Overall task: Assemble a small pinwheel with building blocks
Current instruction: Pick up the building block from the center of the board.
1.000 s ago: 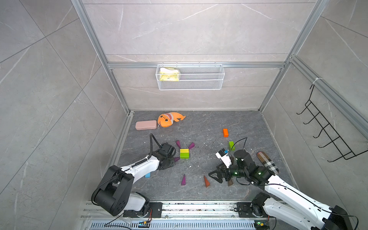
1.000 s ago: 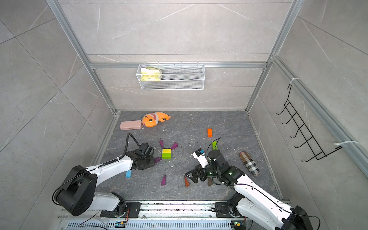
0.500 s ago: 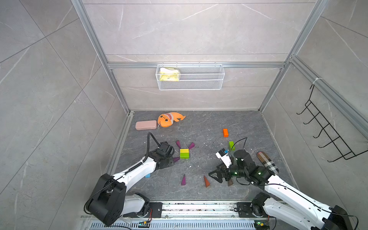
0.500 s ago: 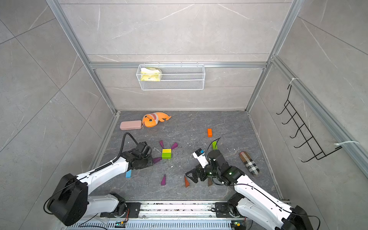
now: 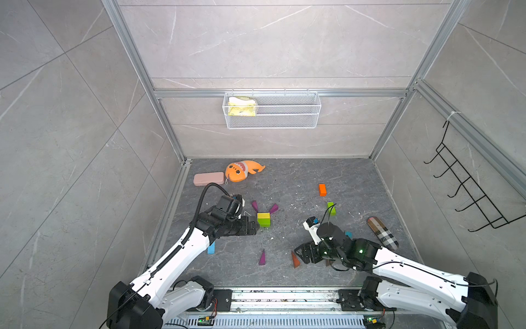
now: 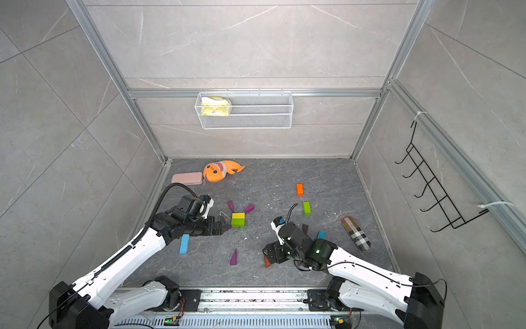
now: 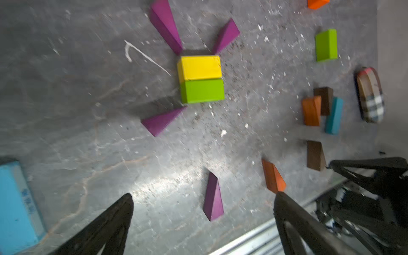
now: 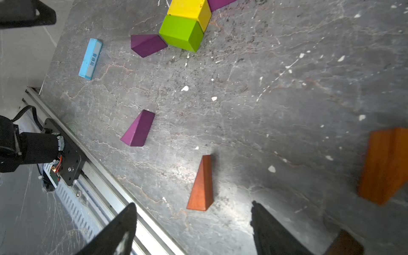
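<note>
On the grey, speckled stone floor [image 5: 284, 182], a smooth yellow brick [image 7: 199, 67] and a green brick [image 7: 202, 91] sit side by side, touching. Three pointy purple wedges [image 7: 164, 120] aim their tips at the bricks' corners. Over the floor, the left gripper [image 7: 203, 195] spreads its black fingers wide and holds nothing. The right gripper [image 8: 193, 203] is spread apart too, and an orange wedge [image 8: 202, 183] lies at its gap, touching neither finger.

left gripper [image 7: 203, 195] jaws wide apart, gripping nothing. yellow brick [image 7: 199, 67] and green brick [image 7: 202, 91] touching side by side, three purple wedges [image 7: 165, 24] pointing at their corners (fourth purple wedge [image 7: 213, 196] lies loose near an orange wedge [image 7: 273, 176]).
</note>
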